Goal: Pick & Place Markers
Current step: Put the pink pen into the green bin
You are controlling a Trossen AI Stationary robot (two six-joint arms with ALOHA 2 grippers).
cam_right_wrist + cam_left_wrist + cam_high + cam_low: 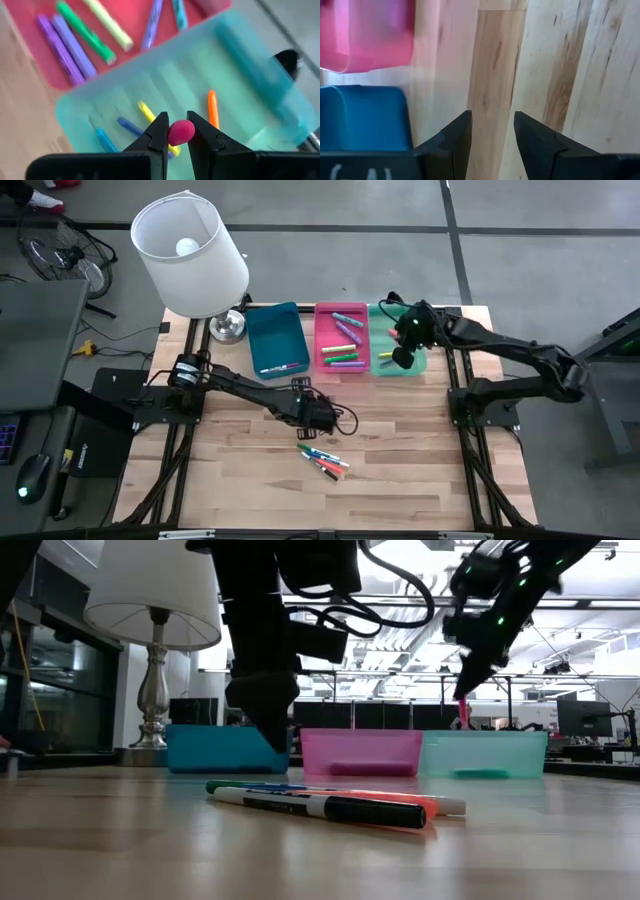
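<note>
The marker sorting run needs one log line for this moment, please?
right claw: shut on pink marker, over green tray | left claw: open, empty, above table | loose markers: on table

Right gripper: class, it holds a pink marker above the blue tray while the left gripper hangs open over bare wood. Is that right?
Not quite. The right gripper holds the pink marker above the green tray, not the blue one, as the right wrist view shows. The left gripper does hang open over bare wood.
</note>
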